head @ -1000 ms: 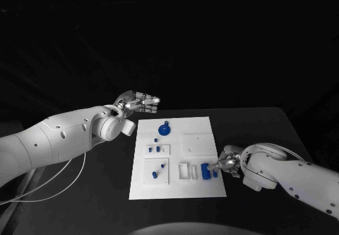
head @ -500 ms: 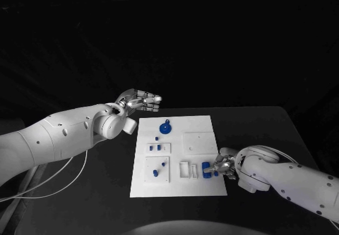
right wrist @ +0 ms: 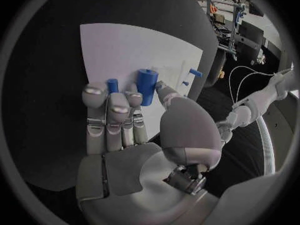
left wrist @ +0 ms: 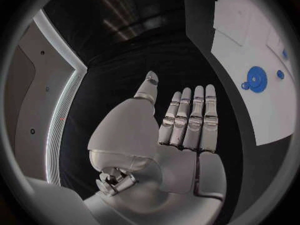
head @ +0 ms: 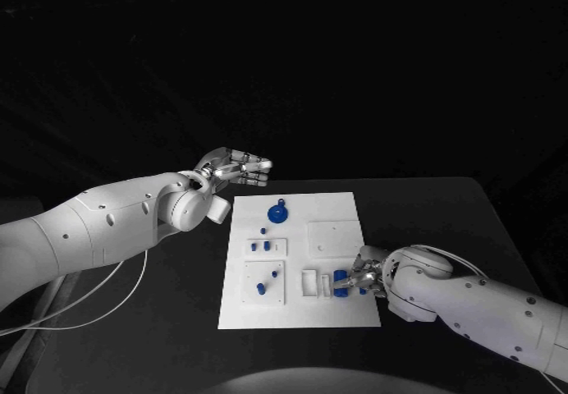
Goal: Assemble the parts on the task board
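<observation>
While left hand [head: 237, 171] hangs flat-fingered, holding nothing, off board's far left corner, I've eased right hand [head: 362, 276] leftward across board [head: 343, 316] since a second ago. Right fingers [right wrist: 111, 110] now touch big blue peg [right wrist: 147, 85] at near right of board; small peg [right wrist: 112, 84] stands just beside. Can't tell whether grip is closed on big peg or only resting against it. Gear [head: 276, 216] sits untouched at far end. I read this as pickup starting, not seated.
</observation>
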Robot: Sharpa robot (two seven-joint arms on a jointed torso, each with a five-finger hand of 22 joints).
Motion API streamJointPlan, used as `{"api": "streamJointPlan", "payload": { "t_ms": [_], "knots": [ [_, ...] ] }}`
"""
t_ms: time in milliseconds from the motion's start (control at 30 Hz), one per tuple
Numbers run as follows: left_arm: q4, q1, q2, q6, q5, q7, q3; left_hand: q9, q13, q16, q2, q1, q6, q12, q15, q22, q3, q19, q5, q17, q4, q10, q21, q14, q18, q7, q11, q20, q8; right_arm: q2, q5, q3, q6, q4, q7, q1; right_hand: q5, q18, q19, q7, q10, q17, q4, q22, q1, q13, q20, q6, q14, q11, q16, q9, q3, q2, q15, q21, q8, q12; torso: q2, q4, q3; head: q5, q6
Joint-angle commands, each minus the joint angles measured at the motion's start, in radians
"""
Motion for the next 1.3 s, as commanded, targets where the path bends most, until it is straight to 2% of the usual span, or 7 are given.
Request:
{"api": "streamJointPlan", "payload": {
  "t_ms": [33, 300, 433, 567, 833, 1067, 1300],
  "knots": [
    [0.001, 0.0, 0.005, 0.012, -0.005, 0.008, 0.0, 0.0, 0.001, 0.0, 0.003, -0.002, -0.006, 0.001, 0.0, -0.002, -0.001, -0.007, -0.005, 0.0, 0.007, -0.006, -0.003, -0.003, -0.001, 0.0, -0.002, 0.002, 0.001, 0.013, -0.037, -0.009, -0.018, -0.014, -0.001, -0.007, -0.002, -0.004, 0.049, 0.001, -0.007, 0.0, 0.005, 0.084, -0.004, -0.001, -0.001, -0.015, 0.006, 0.003, -0.006, -0.007, -0.005, -0.011, 0.0, 0.003, -0.008, -0.003, 0.0, 0.0006, -0.0011, 0.004, 0.001],
    [0.0, 0.0, 0.008, 0.009, -0.006, 0.007, 0.0, 0.0, 0.0, 0.0, 0.003, -0.002, -0.007, 0.001, 0.0, -0.002, -0.001, -0.01, -0.004, 0.0, 0.008, -0.006, -0.003, -0.003, -0.002, 0.001, -0.002, 0.002, 0.001, 0.042, -0.042, -0.019, -0.024, -0.041, 0.005, -0.009, -0.002, 0.0, 0.049, 0.005, -0.013, -0.001, 0.005, 0.083, 0.0, -0.004, 0.002, -0.029, 0.006, 0.006, -0.011, -0.009, -0.008, -0.015, 0.002, 0.0, -0.008, -0.008, 0.0, 0.0012, -0.0019, 0.006, 0.001],
    [0.0, 0.0, 0.009, 0.01, -0.006, 0.007, 0.0, 0.0, 0.0, 0.0, 0.003, -0.002, -0.007, 0.001, 0.0, -0.002, -0.001, -0.01, -0.004, 0.0, 0.008, -0.006, -0.003, -0.003, -0.002, 0.001, -0.002, 0.002, 0.001, 0.054, -0.034, -0.028, -0.017, -0.051, 0.011, -0.009, 0.011, 0.002, 0.048, 0.008, -0.019, 0.004, -0.05, 0.084, 0.031, -0.006, 0.004, -0.034, 0.007, 0.008, -0.01, -0.009, -0.015, -0.012, 0.003, 0.002, -0.008, -0.008, 0.0, 0.0006, -0.0018, 0.008, 0.004],
    [0.0, 0.0, 0.011, 0.011, -0.006, 0.006, 0.0, 0.0, 0.0, 0.0, 0.005, -0.003, -0.009, 0.001, 0.0, -0.001, 0.0, -0.01, -0.004, 0.0, 0.009, -0.005, -0.002, -0.002, -0.002, 0.001, -0.002, 0.001, 0.001, 0.061, -0.034, -0.037, -0.013, -0.062, 0.013, -0.009, 0.071, 0.003, 0.047, 0.011, -0.023, 0.009, -0.103, 0.084, 0.047, -0.009, 0.005, -0.041, 0.007, 0.009, -0.01, -0.015, -0.026, -0.004, 0.004, 0.003, -0.008, -0.009, 0.0, -0.0003, -0.0013, 0.01, 0.003],
    [-0.001, 0.0, 0.012, 0.017, -0.006, 0.003, 0.0, 0.0, 0.0, 0.0, 0.005, -0.003, -0.009, 0.001, 0.0, -0.001, -0.001, -0.01, -0.004, 0.0, 0.008, -0.005, -0.002, -0.002, -0.002, 0.001, -0.002, 0.001, 0.001, 0.068, -0.062, -0.047, -0.014, -0.08, 0.012, -0.009, 0.331, 0.002, 0.044, 0.015, -0.038, 0.017, -0.24, 0.085, 0.112, -0.015, 0.002, -0.039, 0.006, 0.005, -0.01, -0.035, 0.031, 0.021, 0.0, 0.005, -0.009, -0.018, 0.0, -0.001, -0.0009, 0.012, -0.001],
    [-0.002, 0.0, 0.013, 0.022, -0.006, -0.001, 0.0, 0.0, 0.0, 0.0, 0.006, -0.004, -0.01, 0.001, 0.0, -0.001, -0.002, -0.01, -0.004, 0.0, 0.009, -0.005, -0.002, -0.001, -0.002, 0.001, -0.002, 0.001, 0.001, 0.066, -0.057, -0.049, -0.036, -0.092, 0.01, -0.009, 0.373, 0.002, 0.041, 0.018, -0.042, 0.027, -0.347, 0.088, 0.071, -0.018, 0.001, -0.029, 0.007, 0.003, -0.011, -0.047, 0.141, 0.038, 0.0, 0.018, -0.009, -0.017, 0.001, -0.0014, 0.0001, 0.012, -0.002],
    [-0.002, 0.0, 0.012, 0.025, -0.006, -0.004, 0.0, 0.0, 0.001, 0.0, 0.008, -0.005, -0.01, 0.001, 0.0, -0.001, -0.002, -0.009, -0.004, 0.0, 0.009, -0.005, -0.002, -0.002, -0.002, 0.001, -0.002, 0.001, 0.001, 0.044, 0.06, -0.049, -0.103, -0.085, 0.014, -0.009, 0.441, 0.003, 0.038, 0.02, -0.043, 0.03, -0.388, 0.088, 0.05, -0.022, -0.002, -0.022, 0.006, 0.001, -0.014, -0.046, 0.205, 0.049, -0.002, 0.025, -0.008, -0.021, 0.0, -0.0016, -0.0004, 0.012, -0.002]
  ]
}}
